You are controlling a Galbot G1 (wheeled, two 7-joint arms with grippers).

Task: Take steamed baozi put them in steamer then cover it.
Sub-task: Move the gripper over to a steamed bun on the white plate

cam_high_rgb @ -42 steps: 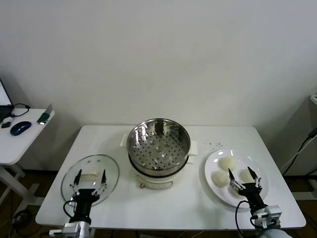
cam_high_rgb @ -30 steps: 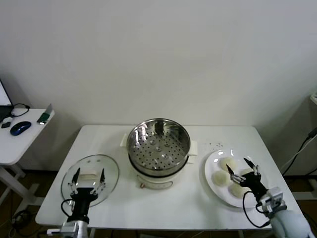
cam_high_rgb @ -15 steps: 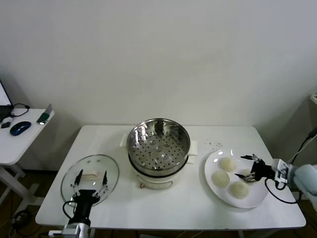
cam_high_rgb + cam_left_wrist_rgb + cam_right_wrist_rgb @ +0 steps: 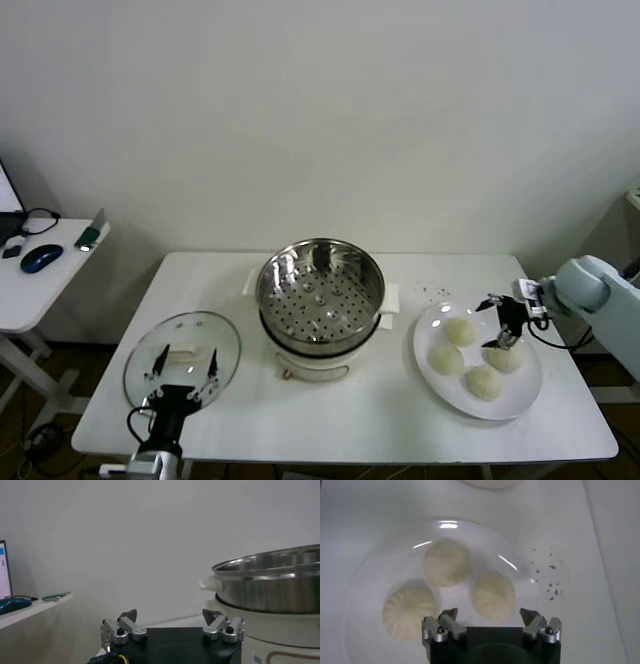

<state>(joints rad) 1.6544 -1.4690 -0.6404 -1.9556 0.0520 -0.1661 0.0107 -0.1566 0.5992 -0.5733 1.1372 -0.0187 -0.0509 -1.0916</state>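
Note:
Four cream-white baozi lie on a white plate (image 4: 430, 340) at the right: one at the back (image 4: 461, 331), one at the left (image 4: 445, 359), one at the front (image 4: 484, 381), one at the right (image 4: 503, 357). My right gripper (image 4: 499, 320) reaches in from the right and hovers open over the plate's far right part. In the right wrist view my right gripper (image 4: 489, 615) is empty, with one baozi (image 4: 493, 595) just ahead between its fingers and two more (image 4: 447, 562) (image 4: 410, 611) to the left. The steel steamer (image 4: 320, 298) stands uncovered at the table's middle. The glass cover (image 4: 182, 358) lies at the left. My left gripper (image 4: 183, 378) is open at the cover's near edge.
The left wrist view shows my left gripper (image 4: 170, 616) and the steamer's side (image 4: 272, 587). Dark crumbs (image 4: 435, 293) lie behind the plate. A side table with a mouse (image 4: 40, 258) stands far left. The table's front edge runs close below the plate and the cover.
My right arm has swung from the table's front edge round to the right side, and its gripper now points in over the plate's far right part. The left arm has stayed put.

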